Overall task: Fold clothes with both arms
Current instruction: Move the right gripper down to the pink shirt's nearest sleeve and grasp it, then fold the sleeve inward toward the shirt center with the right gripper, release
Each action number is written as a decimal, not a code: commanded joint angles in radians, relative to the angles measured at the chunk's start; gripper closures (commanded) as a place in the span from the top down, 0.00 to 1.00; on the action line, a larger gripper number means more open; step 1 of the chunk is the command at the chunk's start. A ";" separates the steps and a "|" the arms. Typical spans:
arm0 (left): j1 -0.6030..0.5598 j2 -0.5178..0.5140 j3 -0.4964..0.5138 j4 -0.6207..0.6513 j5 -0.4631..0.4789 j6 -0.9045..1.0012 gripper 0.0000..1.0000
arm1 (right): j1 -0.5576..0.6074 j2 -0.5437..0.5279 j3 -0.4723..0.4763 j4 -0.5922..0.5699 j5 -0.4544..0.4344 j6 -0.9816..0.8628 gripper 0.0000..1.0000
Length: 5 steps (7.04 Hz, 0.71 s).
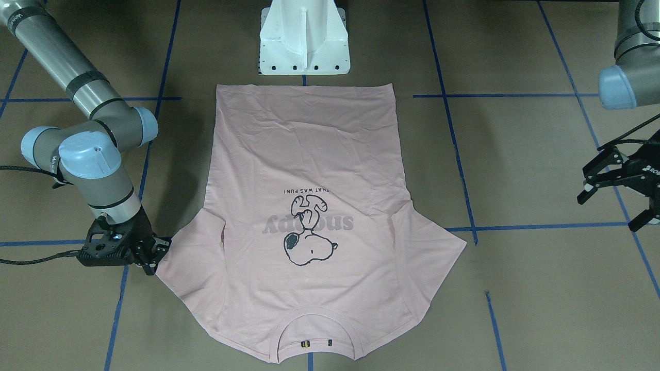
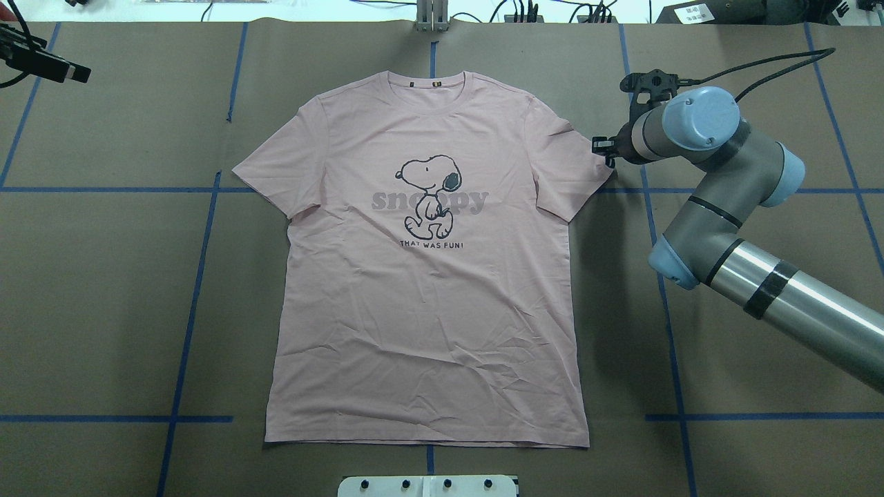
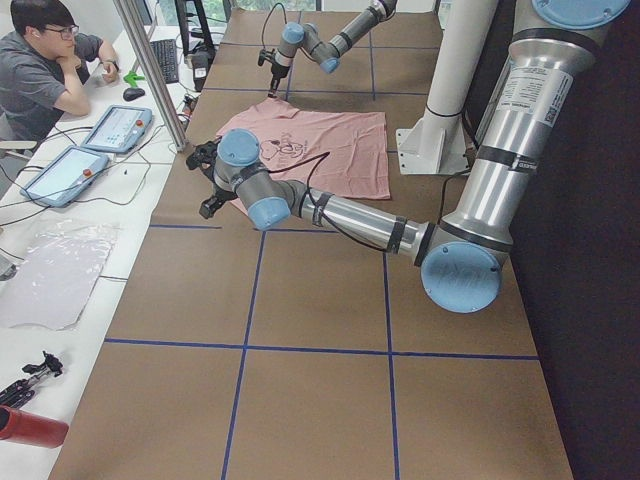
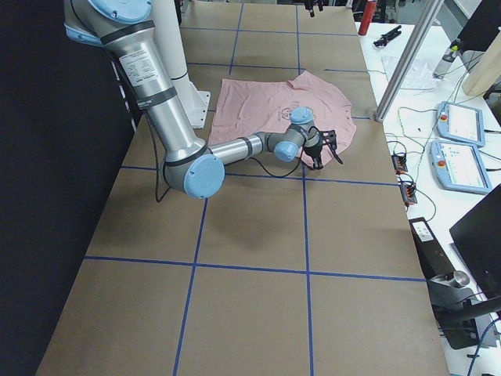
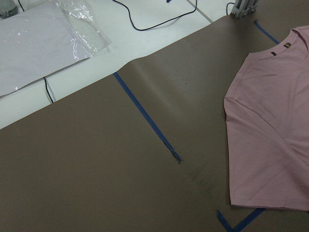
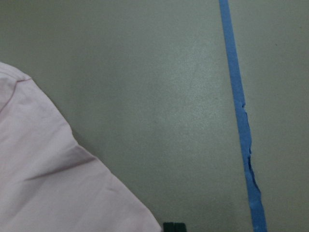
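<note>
Your brown-papered table [image 2: 103, 276], gridded with blue tape [image 2: 186, 331], holds the T-shirt [image 2: 428, 310] flat mid-surface; left gripper [image 1: 607, 214] gapes apart, right gripper [image 1: 154, 256] shut.

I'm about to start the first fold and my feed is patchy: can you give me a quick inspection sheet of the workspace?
Surface: brown paper with a blue tape grid.
Job's things: pink T-shirt spread flat, print up, collar away from the robot's base, no fold made yet.
Clutter: nothing seen on the paper; plastic bag on the side bench.
Grippers: right gripper at a sleeve edge, shut; left gripper open, apart from the shirt.
Cables: black cable trails from the right gripper, away from the shirt.
Surroundings: seated person and teach pendants beside the table.
</note>
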 commanded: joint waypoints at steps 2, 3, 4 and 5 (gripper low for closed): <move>0.000 0.002 0.000 0.000 0.000 0.000 1.00 | 0.004 0.034 0.070 -0.100 0.005 0.002 0.00; 0.000 0.002 0.000 0.000 0.000 0.000 1.00 | 0.001 0.089 0.111 -0.230 0.004 0.027 0.00; 0.000 0.000 0.001 0.000 0.000 0.000 1.00 | -0.014 0.165 0.110 -0.315 -0.004 0.104 0.00; 0.000 0.000 0.001 0.000 0.000 0.000 1.00 | -0.043 0.239 0.096 -0.374 -0.019 0.170 0.00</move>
